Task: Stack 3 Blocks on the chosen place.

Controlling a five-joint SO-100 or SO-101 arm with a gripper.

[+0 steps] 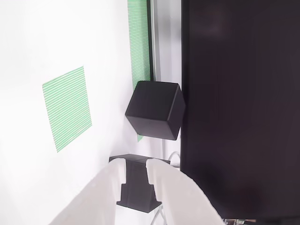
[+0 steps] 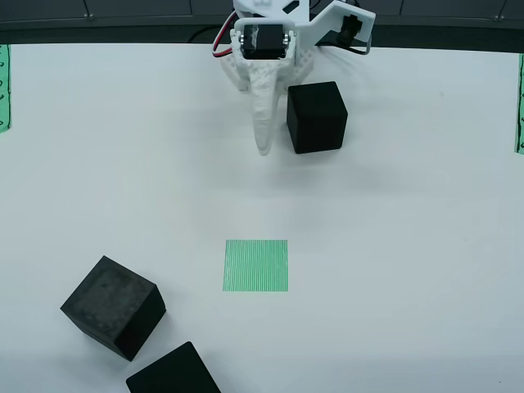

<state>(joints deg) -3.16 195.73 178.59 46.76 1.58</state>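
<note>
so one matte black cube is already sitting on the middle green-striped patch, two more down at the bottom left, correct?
Not quite: the middle green-striped square patch is bare in the view from above. That matte black cube sits beside the white gripper. The two others are bottom left.

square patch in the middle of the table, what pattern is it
Fine green-and-white stripes on the square patch, clearest in the view from above.

View from above: 3 black cubes on the white worktop (image 2: pixel 426 246). 1 cube (image 2: pixel 317 116) just beside the tool (image 2: pixel 264 143), the other 2 (image 2: pixel 113 307) (image 2: pixel 173 372) well away from it, at bottom left. Striped green patches: 3, w/ 1 centre (image 2: pixel 256 265), 1 each at left (image 2: pixel 3 86) and right (image 2: pixel 519 102) edge.
</note>
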